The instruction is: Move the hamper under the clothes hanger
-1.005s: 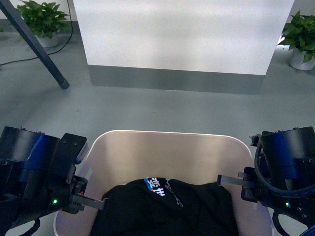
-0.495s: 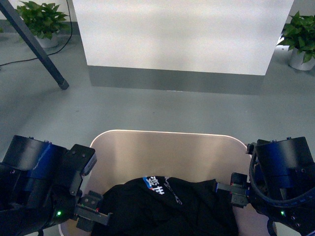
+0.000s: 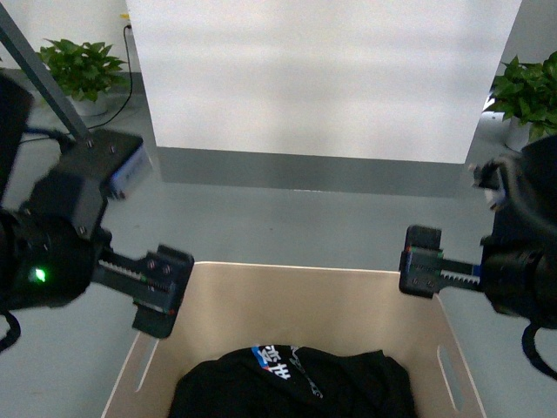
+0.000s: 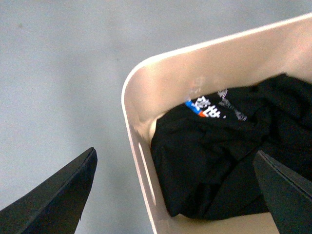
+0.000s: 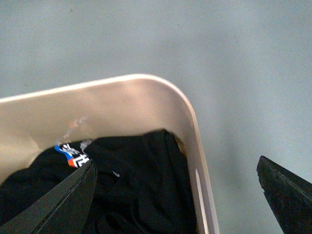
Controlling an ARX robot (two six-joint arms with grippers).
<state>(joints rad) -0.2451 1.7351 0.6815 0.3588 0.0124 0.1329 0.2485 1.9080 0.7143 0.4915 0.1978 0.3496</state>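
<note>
Hamper (image 3: 322, 305) sits on the grey floor (image 3: 287, 218) right in front of the robot, between its two arms, its far wall square to the white panel (image 3: 322, 78) ahead; a black garment (image 3: 296, 387) with a blue-and-white print lies in its bottom. A second ago both grippers were down at the short ends, fingers at the rim — now both arms have lifted up and away. The left gripper (image 4: 175, 185) hangs above the left end, jaws wide apart, straddling the rim with nothing between them touching it; in the front view its body floats over the far-left corner. The right gripper (image 5: 178, 195) does the same over the right end, jaws equally wide and clear of the wall. So the tub is released, resting on its own. Of the clothes hanger (image 3: 43, 74) only one slanted dark leg shows, off at the far left — the top bar is out of view, so whether the tub lies under it cannot be told. Potted plants (image 3: 83, 70) flank the panel.
</note>
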